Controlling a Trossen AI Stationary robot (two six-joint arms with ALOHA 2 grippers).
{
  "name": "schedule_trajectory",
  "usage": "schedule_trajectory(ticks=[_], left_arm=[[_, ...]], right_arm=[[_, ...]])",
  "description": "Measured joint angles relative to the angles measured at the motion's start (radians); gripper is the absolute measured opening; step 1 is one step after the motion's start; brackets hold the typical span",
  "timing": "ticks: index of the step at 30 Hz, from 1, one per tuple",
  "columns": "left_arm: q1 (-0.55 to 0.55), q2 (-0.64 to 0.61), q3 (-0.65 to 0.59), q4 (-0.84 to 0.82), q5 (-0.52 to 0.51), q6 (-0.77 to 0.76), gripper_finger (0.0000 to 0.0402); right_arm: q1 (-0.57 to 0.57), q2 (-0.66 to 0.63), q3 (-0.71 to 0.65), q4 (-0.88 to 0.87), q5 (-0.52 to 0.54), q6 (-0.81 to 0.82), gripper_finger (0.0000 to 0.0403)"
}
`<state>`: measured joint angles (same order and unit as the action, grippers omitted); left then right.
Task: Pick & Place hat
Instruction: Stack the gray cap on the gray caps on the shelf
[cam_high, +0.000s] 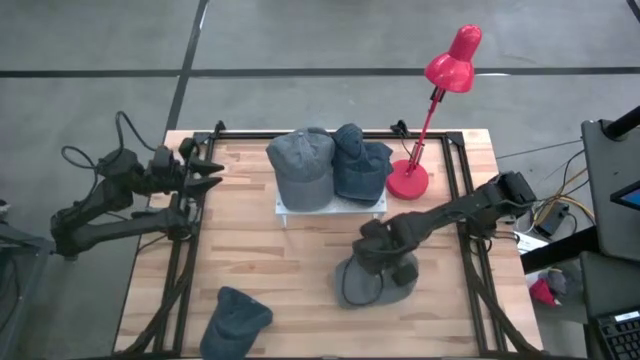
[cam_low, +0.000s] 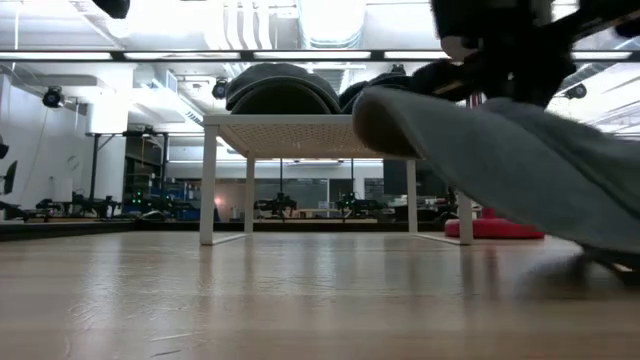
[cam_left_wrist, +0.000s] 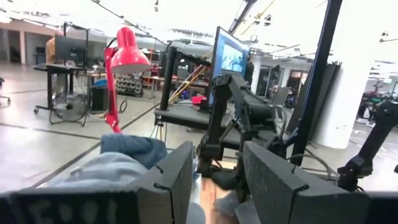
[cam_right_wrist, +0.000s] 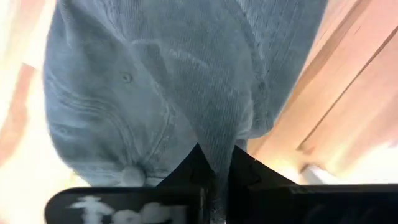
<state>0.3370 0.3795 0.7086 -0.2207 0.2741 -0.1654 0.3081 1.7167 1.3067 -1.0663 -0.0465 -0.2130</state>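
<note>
Grey corduroy hat (cam_right_wrist: 186, 81), soft, creased, pinched in closed right pincer (cam_right_wrist: 217, 163)

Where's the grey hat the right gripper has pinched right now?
In the high view the grey hat hangs over the front-right of the table, under the right gripper, in front of the white rack and red lamp.

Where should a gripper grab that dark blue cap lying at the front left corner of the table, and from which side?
Grip the dark blue cap on a pinch of its soft crown fabric, coming straight down from above. It lies slumped flat on the table with no rigid edge standing up, and the right gripper holds the grey cap that same way, by a fold of crown cloth.
</note>
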Motion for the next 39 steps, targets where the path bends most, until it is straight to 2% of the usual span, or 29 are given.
schedule_trajectory(ticks=[5,10,21,28,33,39], left_arm=[[-0.001,0.028,0.026,-0.003,0.025,0.000,0.0145],[-0.005,0.057,0.042,-0.005,0.038,0.001,0.0145],[-0.006,0.091,0.067,-0.004,0.048,0.014,0.0145],[-0.006,0.092,0.068,-0.004,0.051,0.022,0.0145],[-0.006,0.092,0.068,-0.004,0.055,0.039,0.0145],[-0.006,0.092,0.068,-0.005,0.075,0.053,0.0145]], right_arm=[[-0.043,0.076,0.051,0.005,0.000,-0.134,0.0008],[-0.052,0.163,0.131,0.008,-0.002,-0.165,0.0008],[-0.048,0.385,0.407,0.033,-0.003,-0.159,0.0008],[-0.047,0.497,0.596,0.009,-0.005,-0.079,0.0008],[-0.053,0.544,0.666,-0.048,-0.005,-0.075,0.0008],[-0.055,0.546,0.671,-0.056,-0.005,-0.061,0.0008]])
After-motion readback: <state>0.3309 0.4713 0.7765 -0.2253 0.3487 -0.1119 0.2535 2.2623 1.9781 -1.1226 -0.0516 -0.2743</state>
